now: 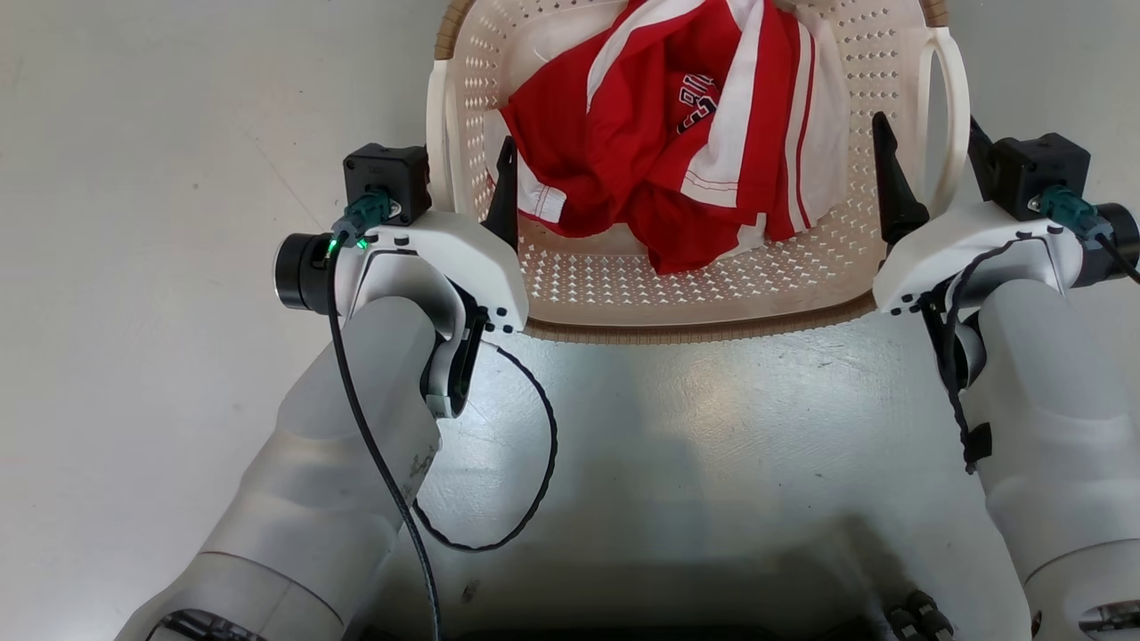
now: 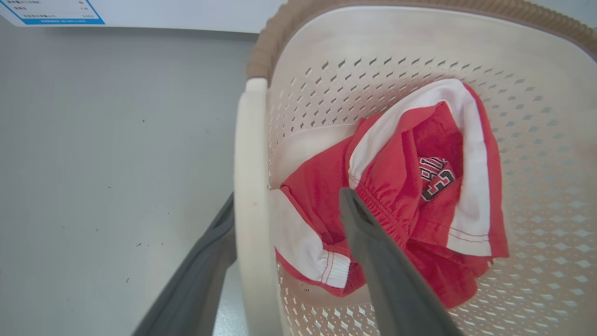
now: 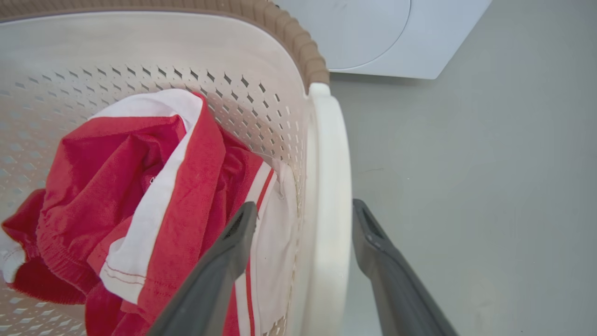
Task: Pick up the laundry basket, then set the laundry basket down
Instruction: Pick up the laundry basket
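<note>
A: Ground first. Pale grey floor point(image 1: 134, 178), scuffed, dark specks here and there. Biggest thing on it?
B: White appliance point(image 3: 373, 37) with a round door panel. One corner is seen from the right wrist, standing beyond the basket's far right corner.
A: And the laundry basket point(image 1: 623, 276)?
B: Looks to rest on the floor directly before the robot, between both arms. Cream, perforated walls, brown woven-look rim. Upright, mouth up.
A: Contents?
B: One crumpled red garment point(image 1: 659, 133), white stripes, dark lettering, heaped from the left wall toward the right wall.
A: Left gripper point(image 2: 287, 196)?
B: Spread wide, nothing pinched. It straddles the left handle point(image 2: 249, 186): one finger outside the loop, the other inside the basket, its tip over the garment.
A: Touching the handle?
B: Cannot tell. The outer finger passes behind the loop.
A: Right gripper point(image 3: 304, 205)?
B: Same posture, spread wide. The right handle point(image 3: 329, 186) stands between the fingers, with a gap showing on the inner side. The inner finger lies over the garment.
A: Small items?
B: Black cable point(image 1: 534, 445) looping off the left wrist. Green light point(image 1: 337, 240) at its connector.
</note>
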`<state>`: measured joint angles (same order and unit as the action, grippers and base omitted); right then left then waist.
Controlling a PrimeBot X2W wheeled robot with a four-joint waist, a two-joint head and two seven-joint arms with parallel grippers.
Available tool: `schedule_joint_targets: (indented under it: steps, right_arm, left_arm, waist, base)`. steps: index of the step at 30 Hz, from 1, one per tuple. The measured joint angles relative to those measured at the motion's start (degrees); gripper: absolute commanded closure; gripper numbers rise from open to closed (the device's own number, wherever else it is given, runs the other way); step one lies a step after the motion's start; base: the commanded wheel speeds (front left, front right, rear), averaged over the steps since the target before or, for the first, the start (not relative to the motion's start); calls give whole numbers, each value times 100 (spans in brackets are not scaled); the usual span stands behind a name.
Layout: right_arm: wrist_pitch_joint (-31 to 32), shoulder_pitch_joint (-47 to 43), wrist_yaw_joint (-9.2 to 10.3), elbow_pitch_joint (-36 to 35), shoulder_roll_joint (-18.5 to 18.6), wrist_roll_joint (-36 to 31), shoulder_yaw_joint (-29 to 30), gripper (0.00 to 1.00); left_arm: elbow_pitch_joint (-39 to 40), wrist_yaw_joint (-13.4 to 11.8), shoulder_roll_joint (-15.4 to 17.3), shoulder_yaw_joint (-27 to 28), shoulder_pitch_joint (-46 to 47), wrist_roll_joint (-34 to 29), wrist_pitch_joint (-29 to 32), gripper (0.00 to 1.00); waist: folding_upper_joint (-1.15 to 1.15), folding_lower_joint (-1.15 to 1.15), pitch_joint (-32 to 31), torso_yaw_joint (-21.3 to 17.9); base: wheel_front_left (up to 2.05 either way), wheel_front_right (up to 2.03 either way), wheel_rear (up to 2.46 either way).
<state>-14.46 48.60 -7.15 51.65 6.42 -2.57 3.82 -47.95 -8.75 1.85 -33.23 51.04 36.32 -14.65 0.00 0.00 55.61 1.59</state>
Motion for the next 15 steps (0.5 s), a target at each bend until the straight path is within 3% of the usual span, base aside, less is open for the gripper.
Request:
schedule_joint_targets:
  steps: [15]
  right_arm:
    - [0,1,-1,99,-25,97,-14,0]
  left_arm:
    - [-155,-58,0,-138,126,155,0,0]
  waist:
    - [0,0,-31,-10]
  base:
    - [0,0,0]
